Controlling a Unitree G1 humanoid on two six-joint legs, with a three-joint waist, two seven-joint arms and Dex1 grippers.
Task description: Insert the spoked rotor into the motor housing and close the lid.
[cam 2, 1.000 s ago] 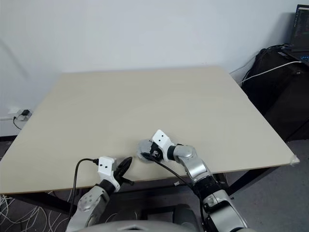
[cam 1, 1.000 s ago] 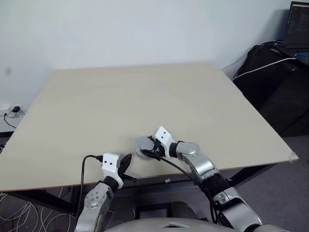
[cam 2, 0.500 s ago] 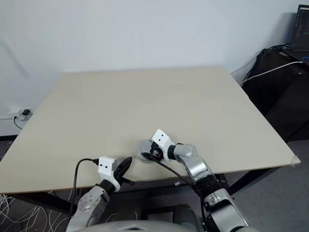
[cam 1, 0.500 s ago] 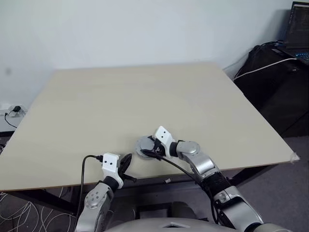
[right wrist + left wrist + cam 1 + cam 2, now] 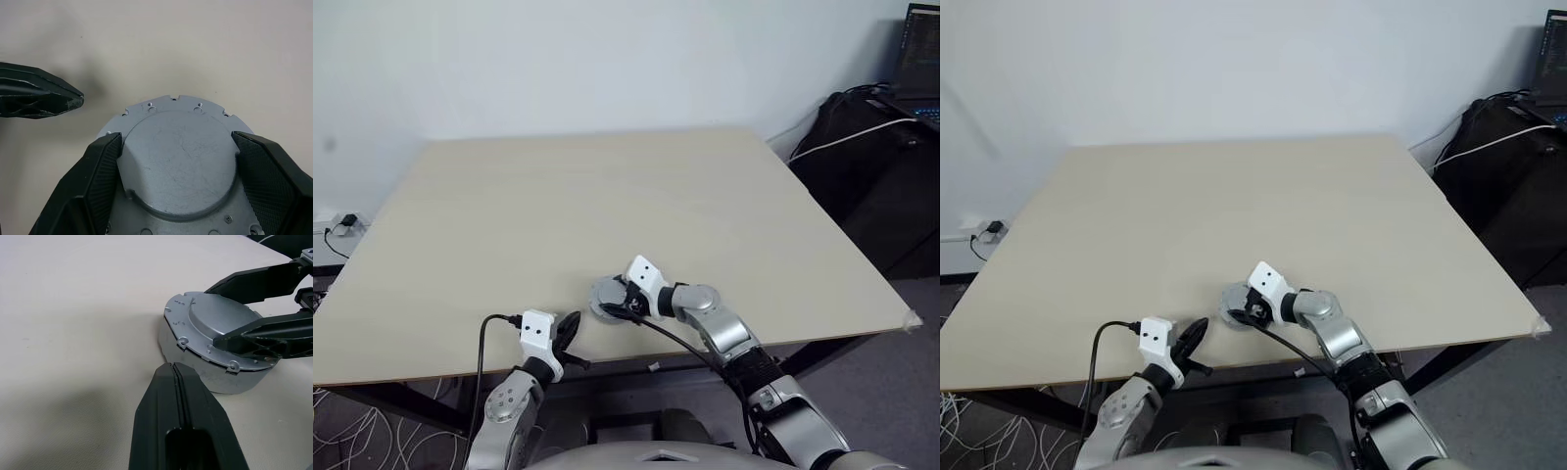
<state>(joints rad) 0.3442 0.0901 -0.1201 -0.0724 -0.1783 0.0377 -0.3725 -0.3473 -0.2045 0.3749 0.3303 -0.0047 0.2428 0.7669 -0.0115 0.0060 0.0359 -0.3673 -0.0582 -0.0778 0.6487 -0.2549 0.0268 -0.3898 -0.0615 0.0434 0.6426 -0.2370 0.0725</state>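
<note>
Right fingers (image 5: 105,161) astride unmarked lid (image 5: 178,164)

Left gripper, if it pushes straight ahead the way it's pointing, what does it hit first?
Probably the lid, the silvery disc directly beyond the shut left gripper. The right gripper straddles it.

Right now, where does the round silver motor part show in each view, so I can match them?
Left eye view: the round silver motor part sits near the table's front edge, about mid-width.
Right eye view: same spot.
Left wrist view: just past the left gripper, slightly aside.
Right wrist view: between the right gripper fingers.
Shared landmark: the left gripper's shut black tip beside the part.
</note>
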